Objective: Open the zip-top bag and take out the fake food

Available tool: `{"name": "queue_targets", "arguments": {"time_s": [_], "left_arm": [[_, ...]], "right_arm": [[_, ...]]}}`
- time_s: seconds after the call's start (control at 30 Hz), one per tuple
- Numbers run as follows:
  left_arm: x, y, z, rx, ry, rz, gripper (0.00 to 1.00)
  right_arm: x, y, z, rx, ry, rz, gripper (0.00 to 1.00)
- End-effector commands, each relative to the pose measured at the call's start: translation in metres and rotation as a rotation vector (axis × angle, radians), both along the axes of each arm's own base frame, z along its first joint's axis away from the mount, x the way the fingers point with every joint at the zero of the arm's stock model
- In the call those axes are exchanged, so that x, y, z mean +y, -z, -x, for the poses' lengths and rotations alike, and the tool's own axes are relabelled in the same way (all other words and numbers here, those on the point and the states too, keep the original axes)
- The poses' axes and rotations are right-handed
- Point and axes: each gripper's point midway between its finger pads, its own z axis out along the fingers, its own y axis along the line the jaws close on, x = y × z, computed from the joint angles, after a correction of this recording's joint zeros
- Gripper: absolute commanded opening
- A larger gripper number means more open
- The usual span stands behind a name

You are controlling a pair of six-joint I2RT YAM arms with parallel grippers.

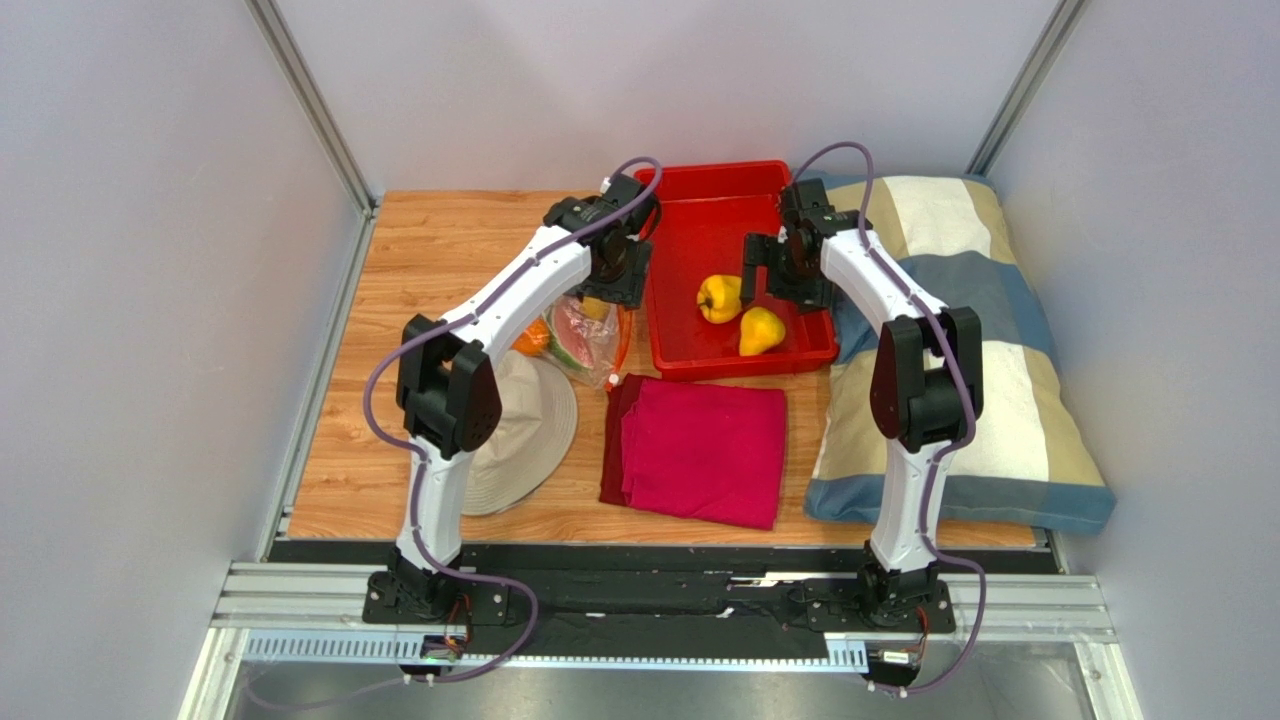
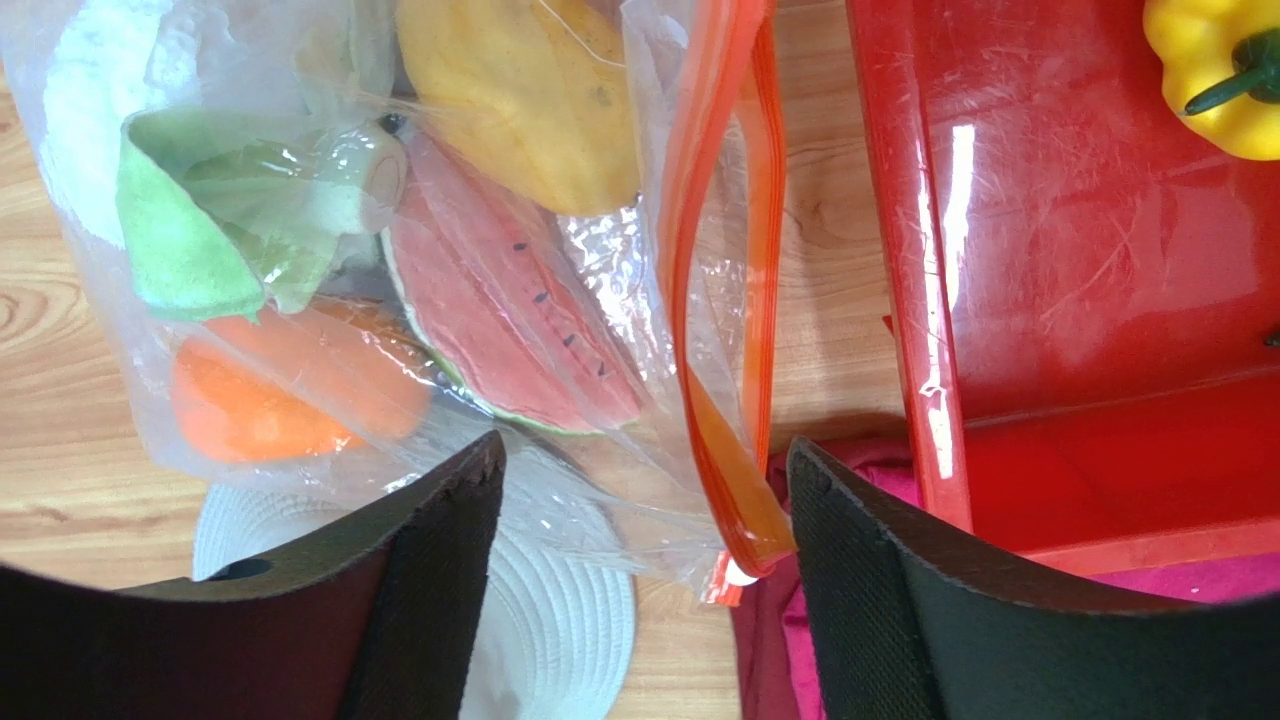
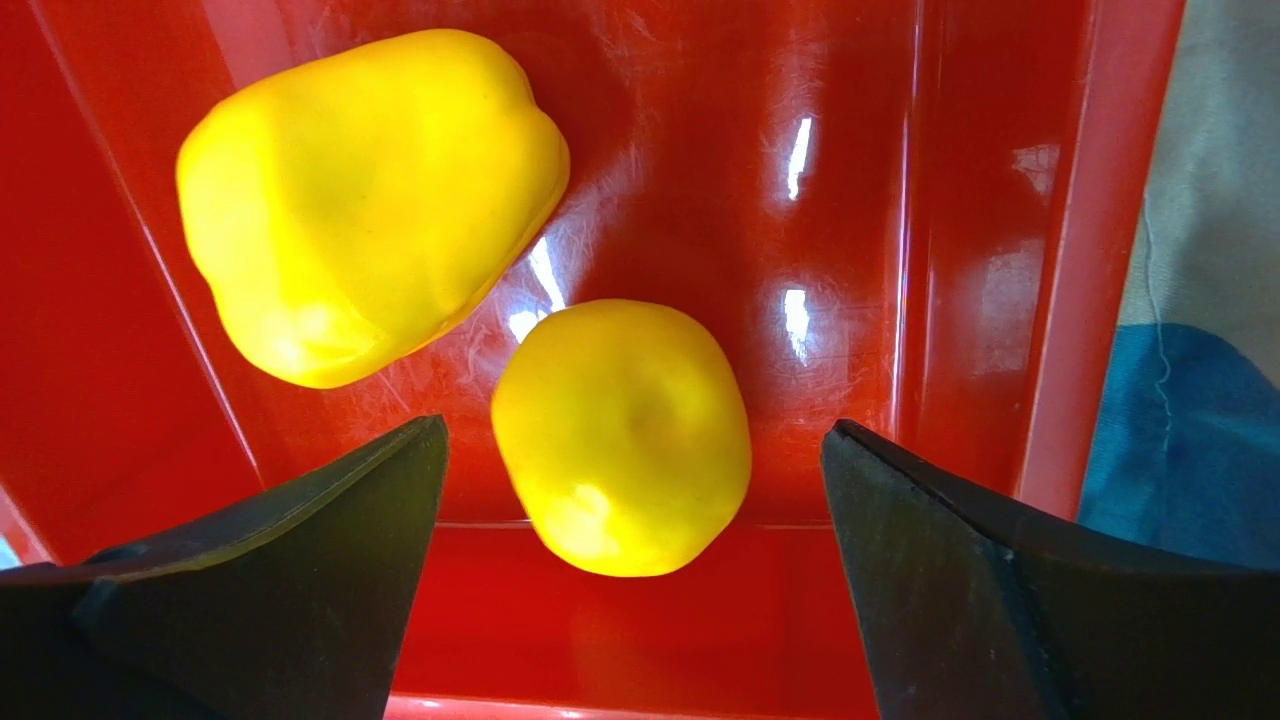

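While checking bag (image 1: 586, 336) at 9 o'clock of tray (image 1: 721, 173), logged left gripper (image 2: 646, 458) spread above it, right gripper (image 3: 634, 435) spread over fruit (image 3: 624, 465) in tray. Needed entry via parted zip (image 2: 736, 518), firm watermelon (image 2: 504, 315) pinch.

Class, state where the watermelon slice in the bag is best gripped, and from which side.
Probably the watermelon slice end nearest the zip strip, reaching through the zip-top bag mouth from the red tray side: it lies flat under plastic.
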Motion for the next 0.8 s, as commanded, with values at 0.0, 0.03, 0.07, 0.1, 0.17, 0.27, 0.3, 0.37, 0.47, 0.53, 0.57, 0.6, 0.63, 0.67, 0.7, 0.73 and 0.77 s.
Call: {"name": "queue_targets", "arguments": {"time_s": [0.0, 0.03, 0.07, 0.1, 0.17, 0.27, 0.3, 0.37, 0.47, 0.53, 0.57, 0.6, 0.63, 0.67, 0.7, 0.73, 0.77], "left_arm": [[-0.006, -0.011, -0.007, -0.029, 0.004, 0.027, 0.72], [-0.008, -0.009, -0.008, -0.023, 0.017, 0.034, 0.70], [-0.012, -0.008, -0.008, -0.021, 0.028, 0.050, 0.66], [-0.013, -0.009, -0.009, -0.021, 0.036, 0.057, 0.62], [-0.014, -0.009, -0.010, -0.014, 0.049, 0.078, 0.47], [-0.006, -0.013, -0.014, -0.015, 0.046, 0.102, 0.21], [-0.002, -0.018, -0.016, -0.023, 0.041, 0.108, 0.07], [0.002, -0.024, -0.016, -0.029, 0.064, 0.127, 0.00], [0.006, -0.046, -0.015, -0.053, 0.091, 0.180, 0.00], [0.010, -0.065, -0.012, -0.080, 0.089, 0.227, 0.00], [0.010, -0.068, -0.011, -0.088, 0.089, 0.244, 0.00], [0.012, -0.080, -0.008, -0.107, 0.091, 0.268, 0.00], [0.013, -0.082, -0.008, -0.109, 0.094, 0.286, 0.00], [0.012, -0.086, -0.006, -0.110, 0.105, 0.303, 0.00], [0.012, -0.090, -0.004, -0.115, 0.112, 0.311, 0.00], [0.010, -0.092, -0.002, -0.114, 0.131, 0.317, 0.00], [0.011, -0.093, -0.001, -0.116, 0.134, 0.316, 0.00]], "right_arm": [[0.020, -0.054, -0.008, -0.143, -0.046, -0.051, 1.00], [0.029, -0.062, -0.010, -0.170, -0.067, -0.063, 1.00], [0.046, -0.067, -0.006, -0.177, -0.105, -0.090, 1.00], [0.057, -0.074, -0.004, -0.192, -0.122, -0.118, 1.00], [0.089, -0.081, 0.003, -0.199, -0.167, -0.213, 1.00], [0.130, -0.087, 0.011, -0.225, -0.240, -0.333, 0.99], [0.141, -0.090, 0.013, -0.224, -0.250, -0.373, 0.99], [0.169, -0.093, 0.018, -0.221, -0.311, -0.456, 0.97], [0.205, -0.096, 0.019, -0.232, -0.362, -0.585, 0.85], [0.223, -0.102, 0.017, -0.254, -0.372, -0.659, 0.72], [0.233, -0.097, 0.019, -0.242, -0.385, -0.677, 0.66], [0.239, -0.099, 0.019, -0.254, -0.396, -0.688, 0.63], [0.247, -0.102, 0.018, -0.280, -0.415, -0.702, 0.58], [0.256, -0.099, 0.021, -0.280, -0.430, -0.704, 0.49], [0.261, -0.097, 0.020, -0.281, -0.434, -0.709, 0.46], [0.267, -0.103, 0.017, -0.296, -0.443, -0.721, 0.44], [0.274, -0.103, 0.018, -0.295, -0.460, -0.727, 0.44]]}}
